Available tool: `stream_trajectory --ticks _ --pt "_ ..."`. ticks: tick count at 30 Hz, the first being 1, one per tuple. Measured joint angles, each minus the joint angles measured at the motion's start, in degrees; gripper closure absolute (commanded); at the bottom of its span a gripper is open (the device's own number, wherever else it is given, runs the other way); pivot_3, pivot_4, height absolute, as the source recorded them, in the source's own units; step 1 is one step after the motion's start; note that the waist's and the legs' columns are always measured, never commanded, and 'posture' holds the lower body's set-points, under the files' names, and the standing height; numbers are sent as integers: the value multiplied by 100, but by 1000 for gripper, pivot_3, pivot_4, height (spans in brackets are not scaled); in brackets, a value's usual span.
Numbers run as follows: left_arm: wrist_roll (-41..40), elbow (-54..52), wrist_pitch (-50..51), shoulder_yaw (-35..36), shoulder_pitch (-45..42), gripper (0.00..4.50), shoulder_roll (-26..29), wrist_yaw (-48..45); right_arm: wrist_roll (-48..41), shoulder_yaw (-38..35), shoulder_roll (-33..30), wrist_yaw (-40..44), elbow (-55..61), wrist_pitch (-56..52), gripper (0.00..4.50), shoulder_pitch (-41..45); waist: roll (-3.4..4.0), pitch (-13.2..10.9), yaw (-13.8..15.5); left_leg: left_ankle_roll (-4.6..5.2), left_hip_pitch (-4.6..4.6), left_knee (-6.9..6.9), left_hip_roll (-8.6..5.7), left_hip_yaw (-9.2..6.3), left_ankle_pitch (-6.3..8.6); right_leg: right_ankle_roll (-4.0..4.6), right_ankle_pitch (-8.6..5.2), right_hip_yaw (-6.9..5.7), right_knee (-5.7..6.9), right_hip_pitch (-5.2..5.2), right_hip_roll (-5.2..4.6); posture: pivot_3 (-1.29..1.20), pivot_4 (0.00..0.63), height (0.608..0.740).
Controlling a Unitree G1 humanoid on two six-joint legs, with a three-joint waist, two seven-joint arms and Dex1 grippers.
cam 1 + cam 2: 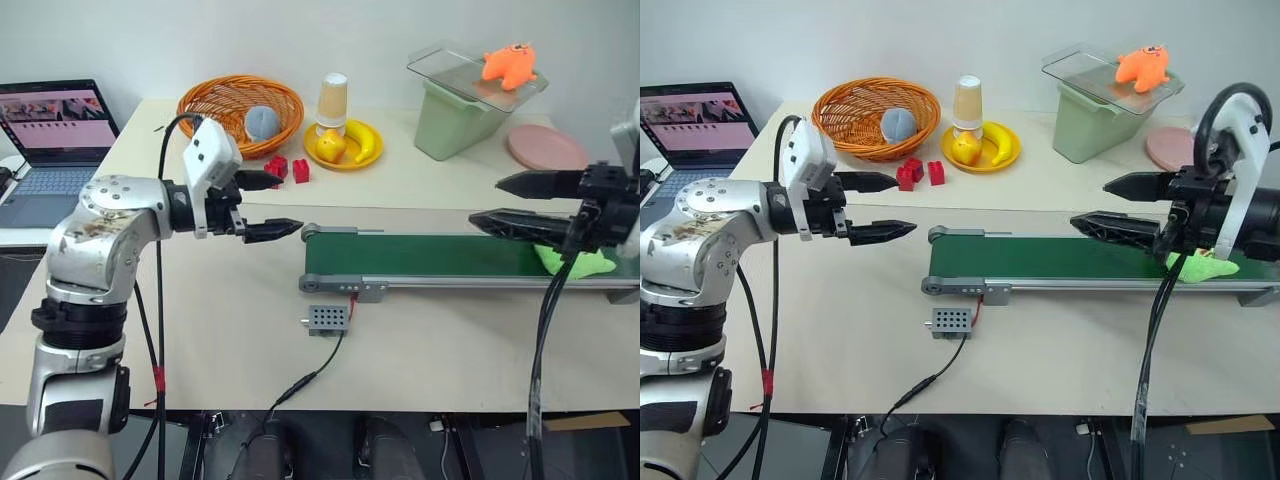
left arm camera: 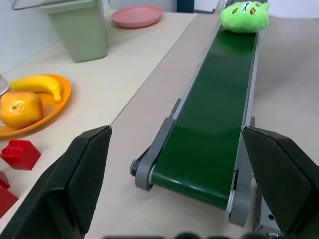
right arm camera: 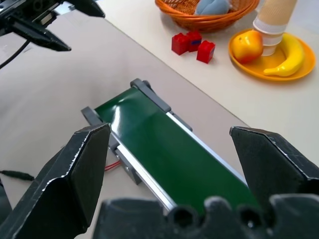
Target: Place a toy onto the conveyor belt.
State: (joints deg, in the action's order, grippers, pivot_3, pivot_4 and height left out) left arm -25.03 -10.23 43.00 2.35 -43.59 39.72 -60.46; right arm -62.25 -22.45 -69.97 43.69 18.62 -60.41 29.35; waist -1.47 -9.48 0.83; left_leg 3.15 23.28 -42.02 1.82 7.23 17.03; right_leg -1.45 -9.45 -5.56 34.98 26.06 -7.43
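The green plush toy (image 2: 244, 16) lies on the conveyor belt (image 1: 420, 256), at the end of the belt nearest the right edge of the desk (image 1: 200, 330). So the placing looks already done, as far as one can judge.

The left pincer (image 1: 268, 205) hangs in the air just off the other end of the belt, with its two black fingers spread wide and nothing between them. The right pincer (image 1: 1118, 205) hovers above the belt, close over the toy, also wide open and empty.

The main risk is at the right arm. Its cable and lower finger hang very near the toy, so a careless pull back could catch the plush and drag it off the belt. The toy also sits near the end of the belt; if the belt runs that way, the toy may fall from it.

The small grey control box (image 1: 327, 320) with its red wire (image 1: 352, 303) lies just before the belt, near the front edge, and a low sweep of the left arm could pull it.
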Motion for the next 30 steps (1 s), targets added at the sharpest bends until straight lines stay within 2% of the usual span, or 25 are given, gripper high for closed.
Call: stream_trajectory --ticks 30 --pt "-217 -17 -69 -146 77 41 130 238 257 183 364 -11 -49 -32 0 190 0 0 -10 -1 -2 1 -1 5 0 0 0 2 1 1 0 0 150 734"
